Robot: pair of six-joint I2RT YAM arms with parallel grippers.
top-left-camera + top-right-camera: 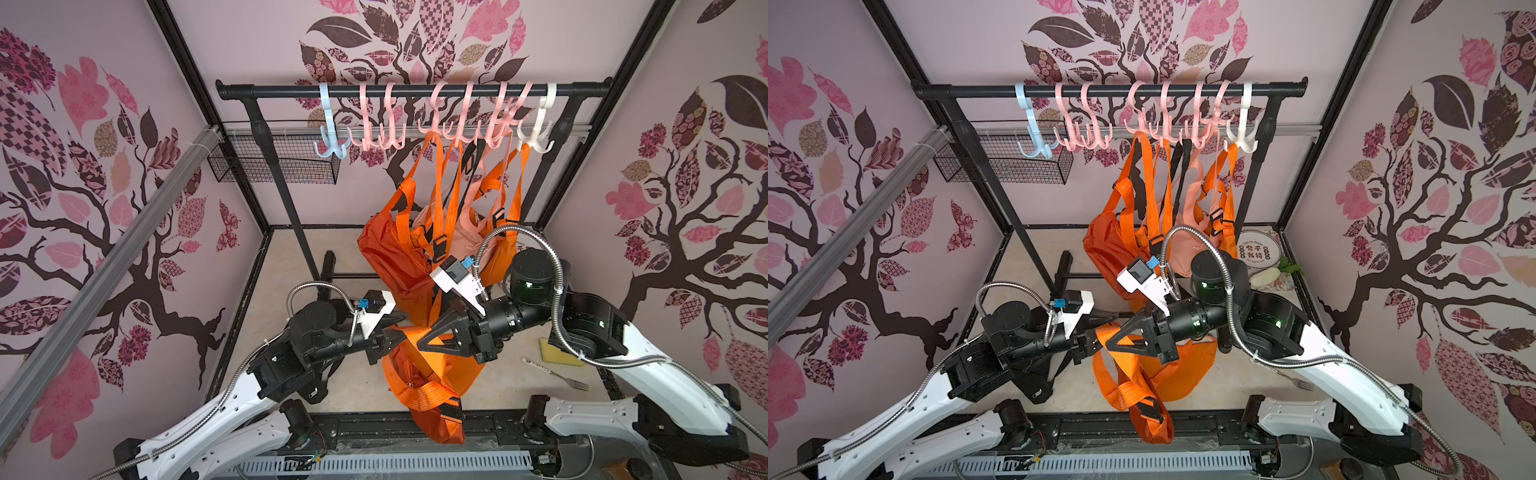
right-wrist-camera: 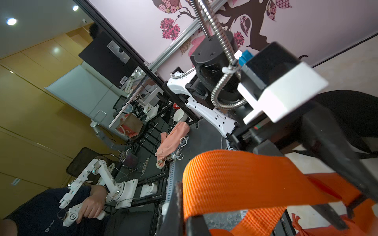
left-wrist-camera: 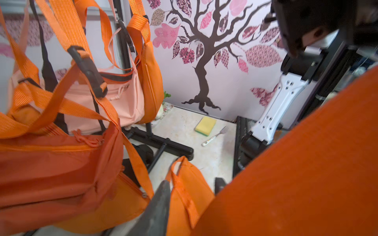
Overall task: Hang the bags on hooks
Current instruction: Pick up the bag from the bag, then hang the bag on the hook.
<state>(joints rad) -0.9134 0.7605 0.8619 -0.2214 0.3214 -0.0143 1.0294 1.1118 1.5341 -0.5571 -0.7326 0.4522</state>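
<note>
Bag (image 1: 453, 374) strap (image 2: 235, 177) is clamped in the closed right end effector (image 1: 420, 344); left end effector (image 3: 190, 194) hold unclear. Lifting could snag it on the hung bags (image 1: 395, 249)

Pale marbled tabletop (image 1: 291, 266), yellow sponge (image 1: 559, 353) beside fork (image 1: 557, 373), right of the right claw (image 1: 422, 344), black rack foot (image 1: 328, 266) beyond it

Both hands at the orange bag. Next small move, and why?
Probably close the left hand firmly on the orange fold between its fingers. The right hand is shut on the strap, the bag sagging below; the left grip isn't clearly made. A second hold should steady it before lifting toward a free pink hook.
</note>
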